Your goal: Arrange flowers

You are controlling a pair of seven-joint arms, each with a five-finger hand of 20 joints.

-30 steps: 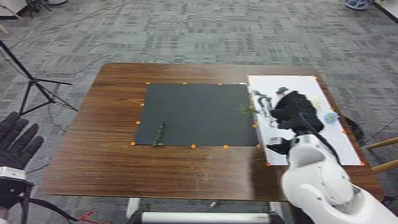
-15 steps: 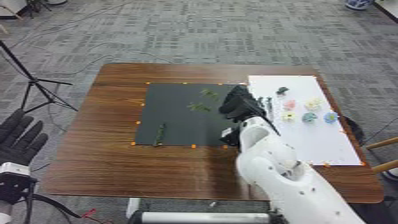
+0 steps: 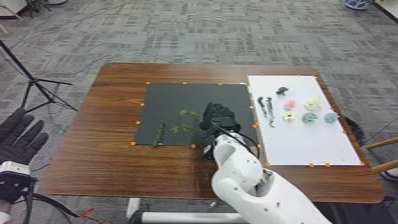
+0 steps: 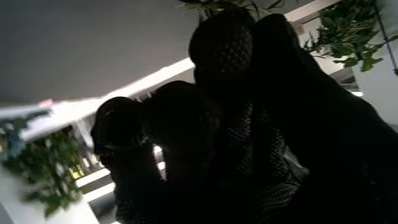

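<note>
Sprig (image 3: pixel 185 129) farther left, right fingers (image 3: pixel 215 111)

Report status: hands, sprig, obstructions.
Right hand over dark mat, gripping leafy sprig. Left hand open, beside table. Slim stem on mat's near left, possible obstacle.

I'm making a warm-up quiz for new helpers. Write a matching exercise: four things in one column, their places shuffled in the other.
Things
1. Left hand
2. Right hand
3. Pink flower
4. Lone green stem

Places
A. On the white sheet
B. Over the right part of the dark mat, by a leafy sprig
C. Beyond the table's left edge
D. Lying on the dark mat's near left part

Pairs: 1-C, 2-B, 3-A, 4-D
</note>
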